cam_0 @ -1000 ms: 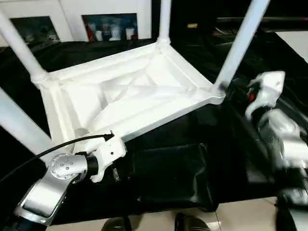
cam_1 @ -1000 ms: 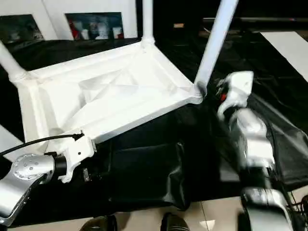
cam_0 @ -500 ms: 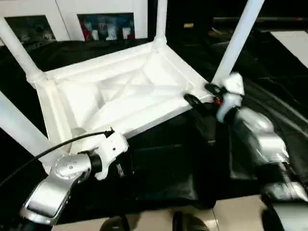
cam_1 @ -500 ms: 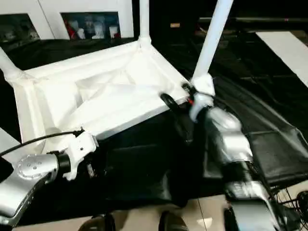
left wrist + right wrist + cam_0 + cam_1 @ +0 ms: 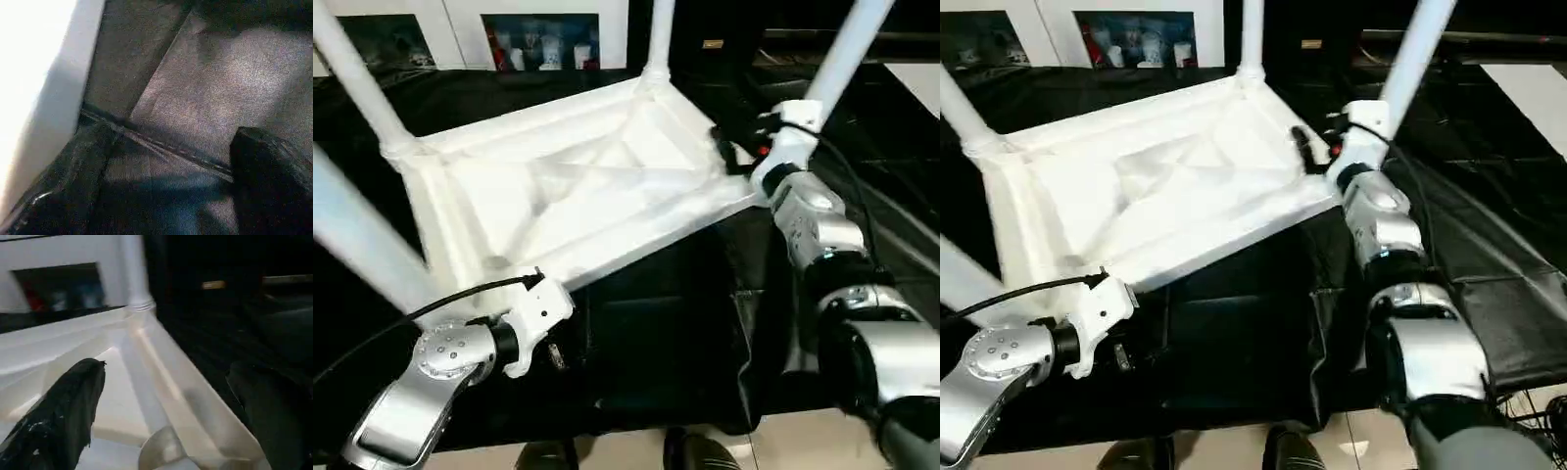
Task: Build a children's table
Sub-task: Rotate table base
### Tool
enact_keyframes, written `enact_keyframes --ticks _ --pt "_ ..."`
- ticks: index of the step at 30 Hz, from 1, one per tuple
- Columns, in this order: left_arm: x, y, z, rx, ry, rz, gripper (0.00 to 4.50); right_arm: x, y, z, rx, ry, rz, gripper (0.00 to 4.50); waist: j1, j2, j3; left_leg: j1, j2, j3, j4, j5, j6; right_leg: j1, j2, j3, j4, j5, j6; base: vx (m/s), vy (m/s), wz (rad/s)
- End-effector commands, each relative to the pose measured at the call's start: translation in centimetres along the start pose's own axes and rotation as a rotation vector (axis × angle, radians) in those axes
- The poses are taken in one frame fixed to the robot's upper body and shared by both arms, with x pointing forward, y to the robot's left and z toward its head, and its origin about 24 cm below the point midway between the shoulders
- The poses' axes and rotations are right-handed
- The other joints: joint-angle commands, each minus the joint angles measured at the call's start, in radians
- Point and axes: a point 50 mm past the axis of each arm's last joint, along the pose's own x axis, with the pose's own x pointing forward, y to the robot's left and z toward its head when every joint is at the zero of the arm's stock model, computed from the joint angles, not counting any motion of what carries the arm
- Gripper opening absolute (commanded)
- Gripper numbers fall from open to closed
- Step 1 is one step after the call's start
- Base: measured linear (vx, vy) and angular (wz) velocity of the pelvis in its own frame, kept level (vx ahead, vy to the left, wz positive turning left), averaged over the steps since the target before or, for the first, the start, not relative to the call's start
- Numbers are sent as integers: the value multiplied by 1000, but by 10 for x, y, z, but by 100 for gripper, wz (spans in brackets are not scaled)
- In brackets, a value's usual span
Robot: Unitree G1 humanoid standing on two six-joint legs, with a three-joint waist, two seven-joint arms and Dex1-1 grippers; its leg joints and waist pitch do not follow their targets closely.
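- Black cloth (image 5: 675, 333) covers the counter; white wall w/ dark framed pictures (image 5: 540, 39) at the back.
- Table (image 5: 568, 196) lies upside down on the cloth, ribbed X-braced underside facing up, top face down.
- Four white legs (image 5: 847, 49) stand in the corner sockets, long axes pointing up and splaying a bit outward; upper ends run out of frame.
- Table sits skewed, one corner toward the robot's left arm, opposite corner toward the back wall.
- Right hand (image 5: 1317, 147) at the table's right corner, fingers spread wide; one finger (image 5: 68, 411) hangs over the inside of the underside, the other (image 5: 274, 406) outside the rim (image 5: 190, 406), so the rim runs between them. Gripping nothing; contact w/ the rim can't be told.
- Right-corner leg rises just behind that hand.
- Left hand (image 5: 166, 181) low over the cloth, just beside the table's near edge (image 5: 39, 88), fingers apart, empty.
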Motion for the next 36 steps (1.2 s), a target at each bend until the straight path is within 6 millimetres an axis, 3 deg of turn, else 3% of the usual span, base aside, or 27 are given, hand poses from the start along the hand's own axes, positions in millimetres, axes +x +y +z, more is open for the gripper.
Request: enact_keyframes --ticks 1,7,12,18,21,24,26,27,29,30,36 --pt "-1 0 -2 -11 16 11 449 -5 -25 3 37 -19 -144 449 -5 11 -69 38 39 -10 -72 -233 40 42 -34 34 -54 -217 -240 0 0 0" --pt "1 0 -3 -7 22 16 449 -12 -53 4 74 -25 -375 449 0 12 -72 43 37 -9 -72 -267 12 37 -31 34 -56 -230 -221 0 0 0" --pt "0 -2 -3 -5 21 14 449 -17 -66 8 70 -42 -446 449 5 8 -75 39 35 -8 -70 -259 18 40 -30 33 -53 -215 -215 0 0 0" --pt "-6 -1 -6 -3 -1 14 449 -22 -77 12 16 -61 -474 449 1 3 -80 25 30 -9 -65 -216 44 50 -31 31 -49 -188 -214 0 0 0" --pt "-17 -2 -8 -33 -64 -7 449 -19 -67 13 -51 -72 -361 449 -4 5 -81 21 30 -9 -63 -205 56 51 -30 30 -47 -177 -223 0 0 0" --pt "-43 -4 -15 -136 -163 -65 449 -13 -40 2 -102 -72 -123 449 -17 3 -78 10 31 -13 -65 -201 78 57 -34 28 -45 -172 -245 0 0 0" --pt "-47 -4 -17 -156 -166 -73 449 -13 -36 -1 -109 -71 -86 449 -24 2 -77 19 34 -10 -65 -208 91 50 -29 30 -49 -172 -256 0 0 0" --pt "-52 -3 -19 -173 -168 -78 449 -13 -32 -3 -111 -70 -55 449 -23 8 -74 27 37 -7 -65 -224 93 44 -28 32 -51 -188 -262 0 0 0" --pt "-64 0 -23 -194 -165 -86 449 -14 -25 -7 -120 -73 3 449 -21 11 -69 28 41 -10 -70 -250 78 44 -30 32 -54 -231 -260 0 0 0" --pt "-72 2 -24 -200 -161 -94 449 -14 -21 -9 -122 -72 44 449 -22 8 -68 31 43 -9 -72 -264 70 41 -27 33 -55 -246 -252 0 0 0" --pt "-117 20 -22 -224 -196 -25 449 -29 -12 -27 -190 -70 176 449 -8 11 -62 40 45 -3 -78 -275 43 35 -22 37 -55 -258 -235 0 0 0"
